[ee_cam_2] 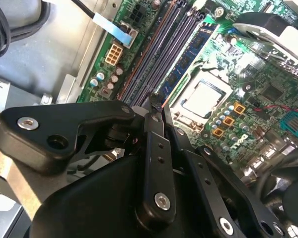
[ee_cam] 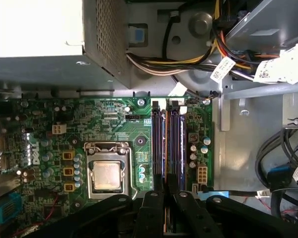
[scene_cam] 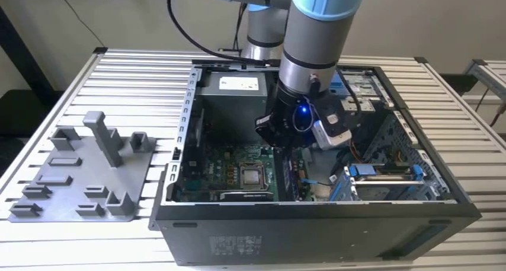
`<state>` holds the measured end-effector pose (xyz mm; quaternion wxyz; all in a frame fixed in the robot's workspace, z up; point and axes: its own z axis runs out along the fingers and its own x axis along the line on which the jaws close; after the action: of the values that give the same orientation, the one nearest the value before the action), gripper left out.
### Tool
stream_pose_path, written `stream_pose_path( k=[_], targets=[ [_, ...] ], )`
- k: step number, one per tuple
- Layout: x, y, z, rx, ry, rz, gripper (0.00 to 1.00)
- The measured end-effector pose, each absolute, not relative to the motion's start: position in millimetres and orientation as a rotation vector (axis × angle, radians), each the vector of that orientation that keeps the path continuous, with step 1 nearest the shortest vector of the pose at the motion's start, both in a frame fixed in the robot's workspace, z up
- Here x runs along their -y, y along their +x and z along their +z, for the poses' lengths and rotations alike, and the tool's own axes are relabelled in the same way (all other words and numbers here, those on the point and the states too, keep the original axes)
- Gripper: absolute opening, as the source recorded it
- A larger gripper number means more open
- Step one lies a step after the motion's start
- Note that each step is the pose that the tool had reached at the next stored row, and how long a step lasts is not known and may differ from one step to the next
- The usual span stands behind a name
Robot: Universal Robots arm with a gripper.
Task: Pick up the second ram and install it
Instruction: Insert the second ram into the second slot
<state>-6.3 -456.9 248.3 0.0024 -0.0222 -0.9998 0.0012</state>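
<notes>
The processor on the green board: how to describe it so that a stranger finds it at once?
Look into the open black metal computer case, at the green circuit board on its floor. Beside the long dark memory slots sits the square silver processor in a metal frame. It alone is a bright flat square; its neighbours are small parts.

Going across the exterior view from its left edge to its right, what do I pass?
Grey plastic fixture plate with upright pegs on the slatted table → left wall of the open black computer case → green motherboard with its square silver processor → black gripper low over the memory slots → blue-tabbed drive bay.
</notes>
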Motion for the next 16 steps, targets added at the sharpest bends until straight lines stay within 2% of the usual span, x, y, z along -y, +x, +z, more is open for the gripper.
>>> stream_pose_path(
  k=[16],
  targets=[
    [457,-6,236,3.135,-0.070,0.003,0.14]
  ],
)
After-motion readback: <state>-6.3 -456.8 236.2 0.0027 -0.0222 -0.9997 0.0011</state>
